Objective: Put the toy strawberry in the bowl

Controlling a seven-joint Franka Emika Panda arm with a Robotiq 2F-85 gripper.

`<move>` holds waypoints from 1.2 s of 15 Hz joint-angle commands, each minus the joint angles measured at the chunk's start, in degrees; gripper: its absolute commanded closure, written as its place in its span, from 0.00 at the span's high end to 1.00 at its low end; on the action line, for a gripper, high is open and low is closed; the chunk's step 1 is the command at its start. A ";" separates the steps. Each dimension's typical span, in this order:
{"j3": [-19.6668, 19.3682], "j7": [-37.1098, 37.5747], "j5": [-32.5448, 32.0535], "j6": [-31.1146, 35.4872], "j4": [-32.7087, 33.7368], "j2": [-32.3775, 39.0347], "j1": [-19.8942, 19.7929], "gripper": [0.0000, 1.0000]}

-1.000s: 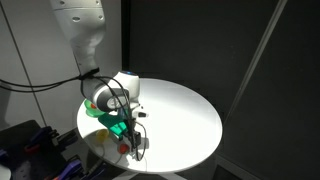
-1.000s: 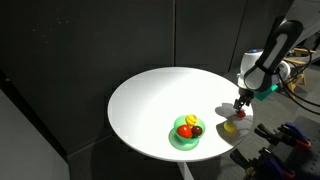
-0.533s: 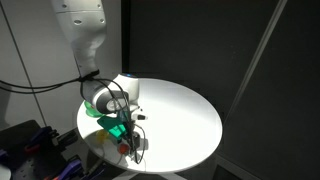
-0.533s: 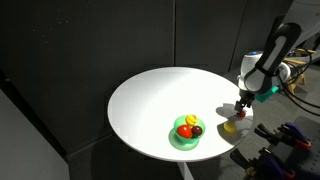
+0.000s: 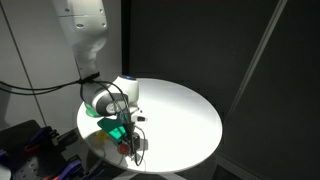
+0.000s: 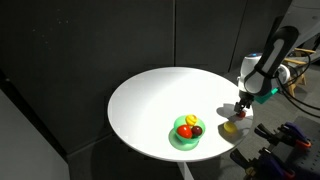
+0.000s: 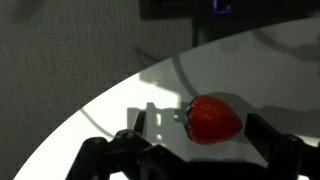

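Barely any change: the gripper [image 6: 240, 105] still hangs low at the right edge of the surface [image 6: 160, 95], jaws open astride the toy strawberry [image 7: 215, 120], not clamped. Grasp still pending; the bowl [image 6: 172, 141] sits well apart, lower centre.

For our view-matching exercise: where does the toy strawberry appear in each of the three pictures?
In an exterior view: toy strawberry low left on the white table, under the tool.
In an exterior view: by the table's right edge, under the tool.
Wrist view: right of centre.
Shared landmark: the white table.
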 commanded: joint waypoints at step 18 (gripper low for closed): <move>-7.05 3.20 -3.74 -14.14 2.67 -7.23 6.21 0.23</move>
